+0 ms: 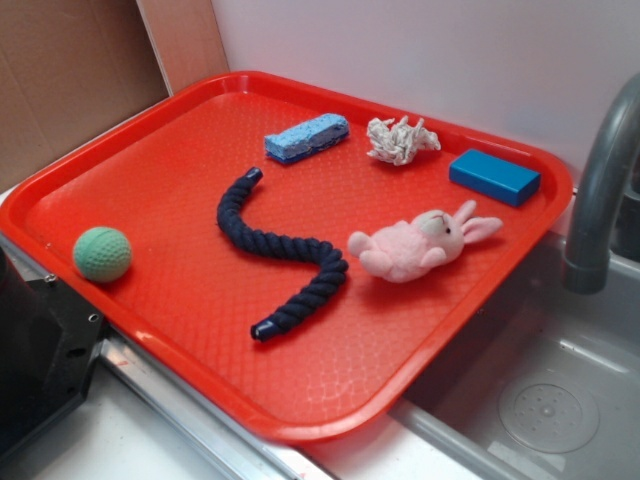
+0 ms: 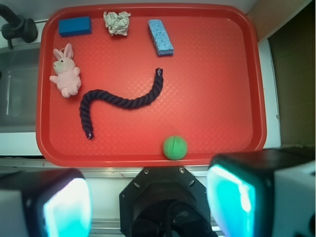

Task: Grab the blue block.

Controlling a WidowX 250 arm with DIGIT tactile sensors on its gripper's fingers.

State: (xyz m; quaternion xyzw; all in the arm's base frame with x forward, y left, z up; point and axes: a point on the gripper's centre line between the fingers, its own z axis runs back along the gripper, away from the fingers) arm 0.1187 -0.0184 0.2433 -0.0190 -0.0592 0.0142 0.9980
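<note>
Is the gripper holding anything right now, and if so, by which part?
Nothing is held. The gripper is open and empty at the near tray edge; the blue block lies untouched in the far corner.

Tray (image 1: 150,150): red plastic, pebbled texture across the floor, smooth glossy rim. Blue block (image 1: 494,176): smooth, flat matt faces, crisp edges, looks like plastic or dense foam; cannot tell which. Sponge (image 1: 307,137): paler blue, rough and porous. Rope (image 1: 290,250): dark navy twisted cord, fibrous, with shiny capped ends. Bunny (image 1: 415,243): pink plush cloth, fuzzy. Crumpled wad (image 1: 400,139): off-white, creased, paper or cloth; unclear. Ball (image 1: 102,253): green, matt, faintly dimpled. Faucet (image 1: 600,190): grey metal, dull sheen. Sink (image 1: 540,400): brushed metal. Gripper (image 2: 148,202): black matt body, finger pads (image 2: 229,197) glossy, translucent teal.
</note>
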